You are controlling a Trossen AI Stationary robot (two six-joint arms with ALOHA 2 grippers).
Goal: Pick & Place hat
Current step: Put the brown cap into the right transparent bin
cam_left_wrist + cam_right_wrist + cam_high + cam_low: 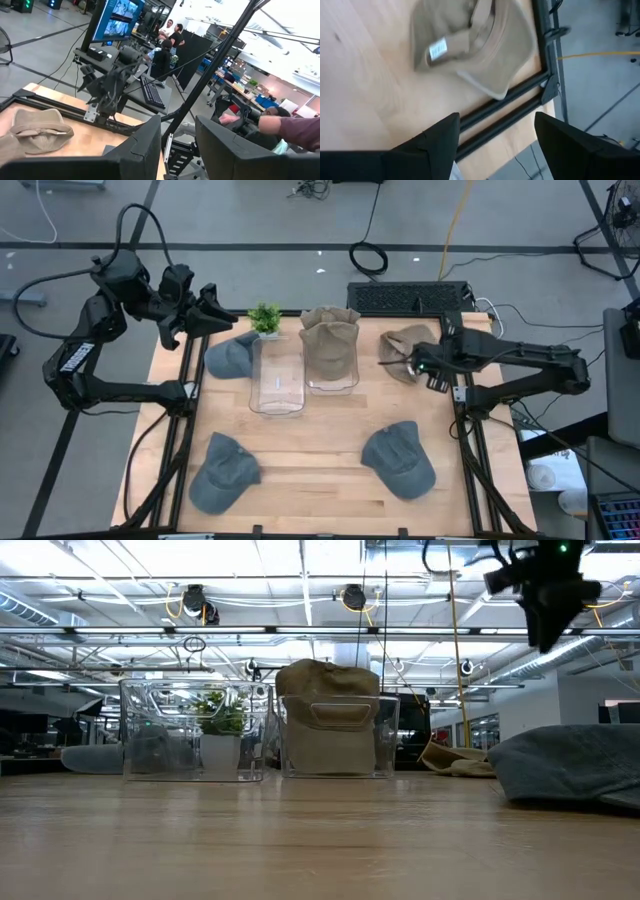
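Observation:
A tan hat (400, 345) lies crown down near the table's far right corner, its white inner label (438, 49) facing up. My right gripper (497, 117) hangs open above it, slanting down, with nothing between its fingers; it shows high up in the low view (545, 590). More tan hats (330, 340) fill one clear bin (330, 385). The clear bin (277, 395) beside it holds nothing. A grey-blue hat (230, 352) lies at the far left. Two grey hats (222, 472) (400, 458) rest near the front edge. My left gripper (222, 310) is raised beyond the far left corner, open and holding nothing (178, 120).
A small potted plant (264, 318) stands at the far edge behind the bins. Black frame rails (520, 95) run along the table's right edge beside the tan hat. A black box (410, 295) lies on the floor beyond the far edge. People (170, 32) show in the room behind.

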